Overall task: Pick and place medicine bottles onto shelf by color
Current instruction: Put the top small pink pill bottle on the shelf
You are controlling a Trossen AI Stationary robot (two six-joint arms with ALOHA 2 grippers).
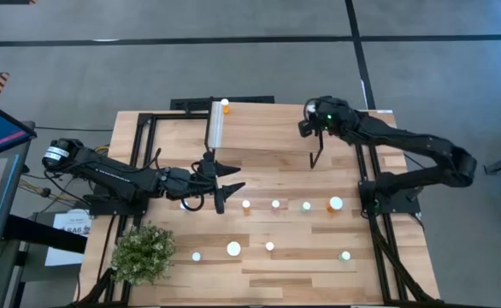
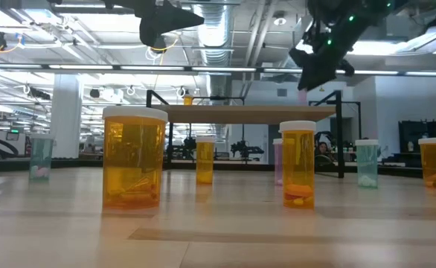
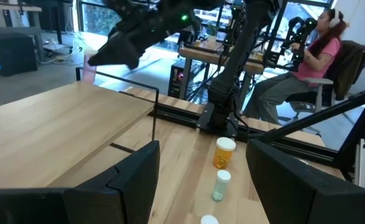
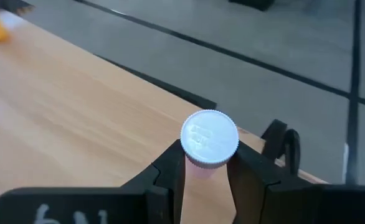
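Above the far right corner of the shelf (image 1: 268, 128), the right gripper (image 4: 207, 171) holds a pink bottle (image 4: 208, 142); the right wrist view shows its white cap and the jaws closed on it. From overhead the bottle's cap is visible, and an orange bottle (image 1: 225, 106) on the shelf's far left edge is seen. Near the table middle, the left gripper (image 1: 225, 181) hovers with jaws wide open and empty. At table height, big orange bottles (image 2: 134, 158) stand in front of the shelf.
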